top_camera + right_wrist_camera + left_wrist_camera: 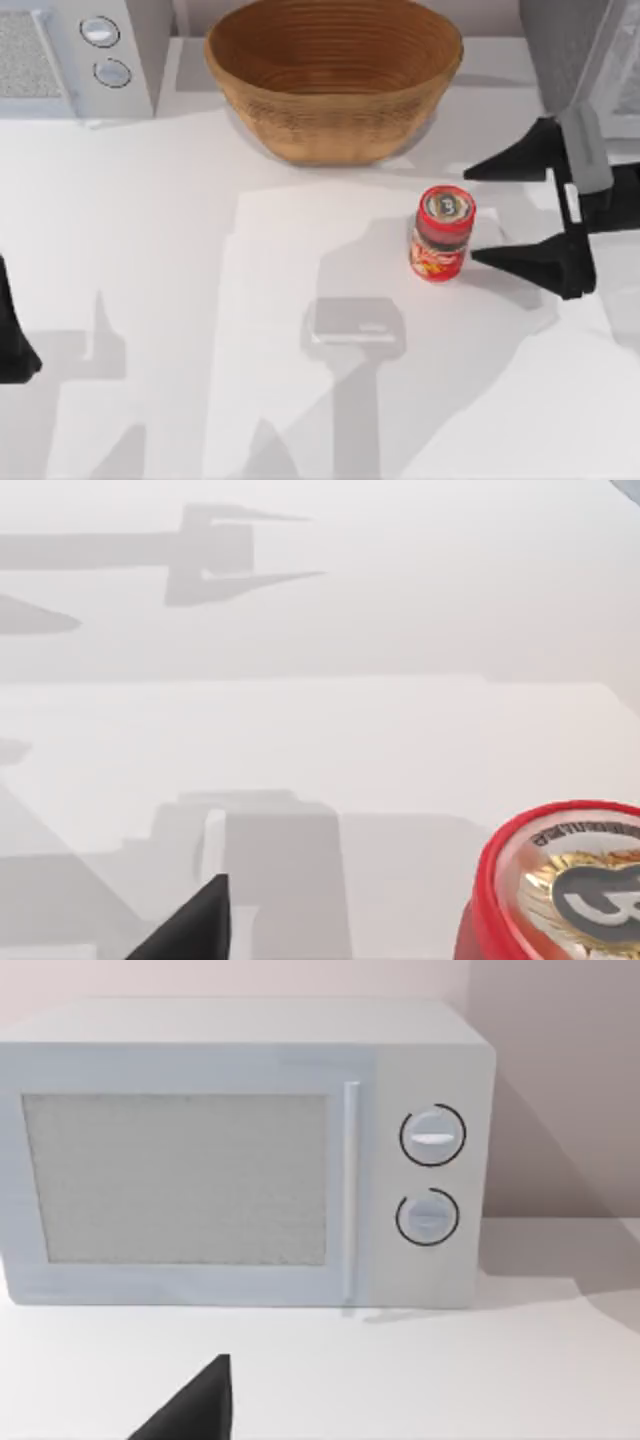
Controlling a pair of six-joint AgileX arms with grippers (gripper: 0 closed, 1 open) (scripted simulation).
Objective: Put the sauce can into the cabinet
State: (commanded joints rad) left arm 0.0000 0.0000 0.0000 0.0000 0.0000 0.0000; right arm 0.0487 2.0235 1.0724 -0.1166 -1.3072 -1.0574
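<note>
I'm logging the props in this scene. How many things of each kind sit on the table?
Sauce can: 1
Woven basket: 1
White microwave: 1
Cabinet: 1
Total: 4

Glossy red sauce can (441,235) with shiny metallic lid and printed paper-like label, ribbed woven brown basket (333,75), smooth matt white table (150,250), smooth pale microwave (240,1155) with grainy door panel
</note>
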